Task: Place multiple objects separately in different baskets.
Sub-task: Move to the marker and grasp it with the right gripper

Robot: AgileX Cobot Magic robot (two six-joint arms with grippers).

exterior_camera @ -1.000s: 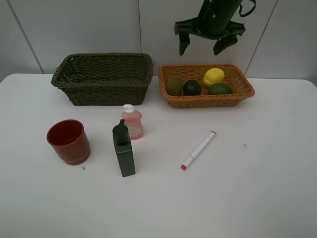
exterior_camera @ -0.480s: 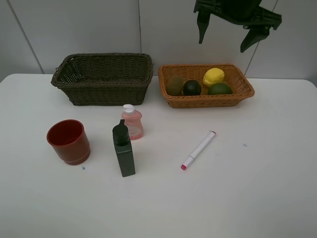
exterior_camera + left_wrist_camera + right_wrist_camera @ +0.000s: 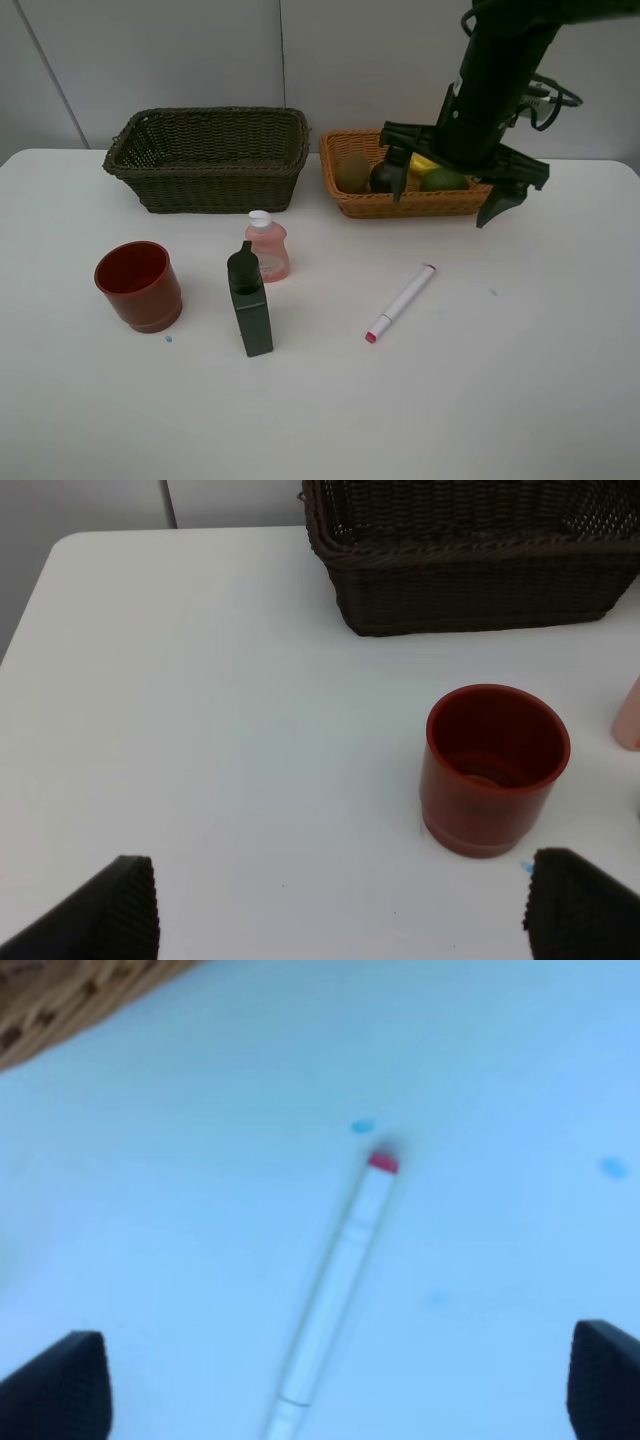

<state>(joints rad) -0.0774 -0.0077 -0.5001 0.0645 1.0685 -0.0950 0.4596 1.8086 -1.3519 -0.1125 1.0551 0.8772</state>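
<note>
Exterior high view: right hand (image 3: 440,207) hung spread wide and empty over the white marker (image 3: 401,302); left hand (image 3: 345,910), likewise spread, out of this view.

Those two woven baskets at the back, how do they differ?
The dark basket is olive-brown and deep; the orange basket is tan and shallower. The orange basket holds fruit; nothing shows inside the dark basket. Both are rectangular and woven, side by side on the table.

We see our right gripper (image 3: 438,208) dropped from up high to right in front of the orange basket (image 3: 360,206).
</note>
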